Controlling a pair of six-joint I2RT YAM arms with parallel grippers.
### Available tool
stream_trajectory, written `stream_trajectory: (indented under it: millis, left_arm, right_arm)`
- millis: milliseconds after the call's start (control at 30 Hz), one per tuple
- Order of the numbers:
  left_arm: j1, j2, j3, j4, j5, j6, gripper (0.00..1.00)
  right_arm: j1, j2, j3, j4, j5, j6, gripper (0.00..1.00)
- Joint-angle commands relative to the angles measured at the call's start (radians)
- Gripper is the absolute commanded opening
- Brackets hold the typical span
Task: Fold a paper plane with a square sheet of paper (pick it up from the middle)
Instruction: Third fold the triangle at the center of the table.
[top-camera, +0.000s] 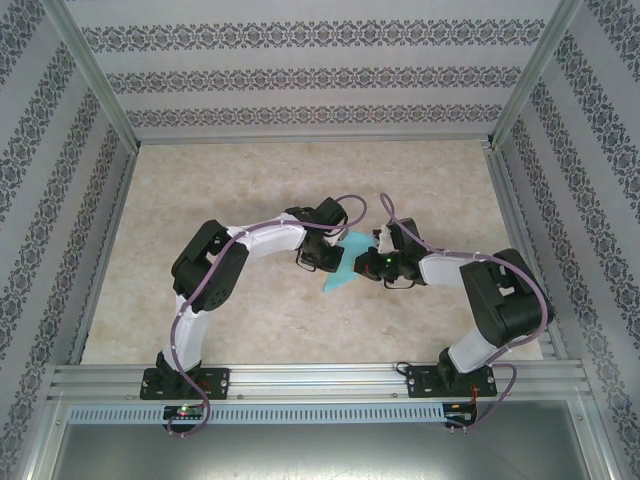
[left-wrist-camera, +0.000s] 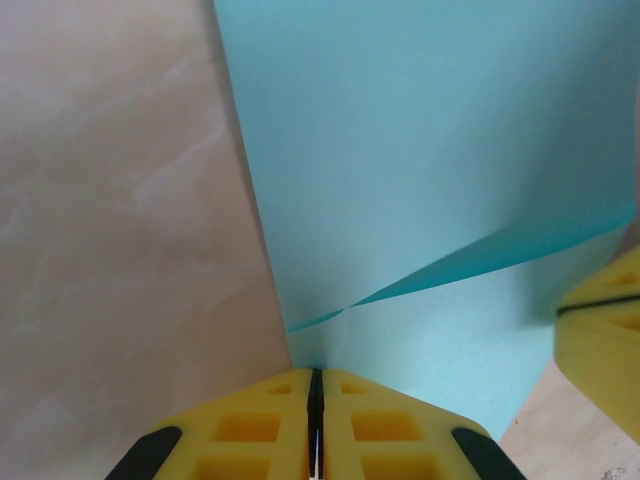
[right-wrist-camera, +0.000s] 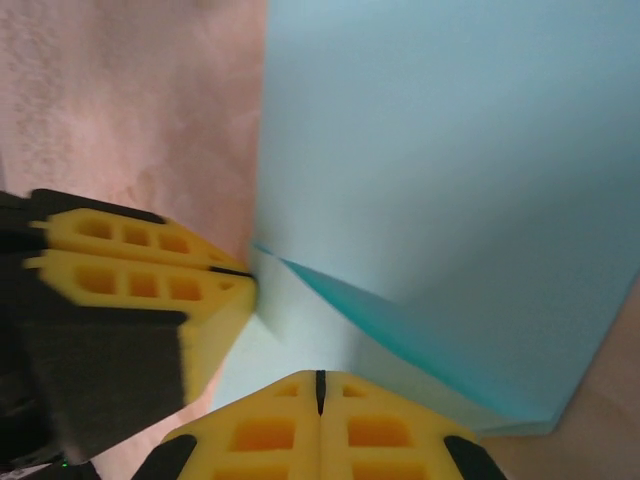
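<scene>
a: from above, where is the sheet of paper (top-camera: 343, 272)?
b: over the middle of the table (top-camera: 250, 190), a light-cyan wedge showing between the two grippers. the left gripper (top-camera: 328, 256) is at the sheet's left side and the right gripper (top-camera: 373, 262) at its right side. from up here i cannot tell how the fingers stand.
a: and the left wrist camera?
b: the left gripper (left-wrist-camera: 315, 385) has its yellow fingers pressed together with no gap, pinching the sheet of paper (left-wrist-camera: 420, 150) at its near edge. a darker crease (left-wrist-camera: 480, 260) runs slantwise across the sheet. the right gripper (left-wrist-camera: 597, 308) sits at the sheet's right edge, jaws closed too.
a: right wrist camera?
b: the right gripper (right-wrist-camera: 320, 385) is closed tight on the near edge of the sheet of paper (right-wrist-camera: 450, 150). the left gripper (right-wrist-camera: 235, 272) is at the sheet's left edge, closed on it just where the crease (right-wrist-camera: 370, 310) starts.
</scene>
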Motion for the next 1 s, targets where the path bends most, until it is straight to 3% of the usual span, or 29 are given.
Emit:
stream_trajectory:
  millis: [0, 500, 967]
  left_arm:
    - [0.004, 0.03, -0.054, 0.04, 0.014, 0.016, 0.12]
    - [0.013, -0.05, -0.051, 0.075, 0.126, -0.032, 0.15]
    - [0.044, 0.009, 0.008, 0.11, 0.139, -0.056, 0.15]
  right_arm:
    - [0.032, -0.035, -0.014, 0.029, -0.022, 0.058, 0.05]
    - [0.053, 0.093, -0.004, -0.034, 0.065, -0.013, 0.03]
    - [0.05, 0.069, -0.013, -0.091, 0.078, -0.065, 0.02]
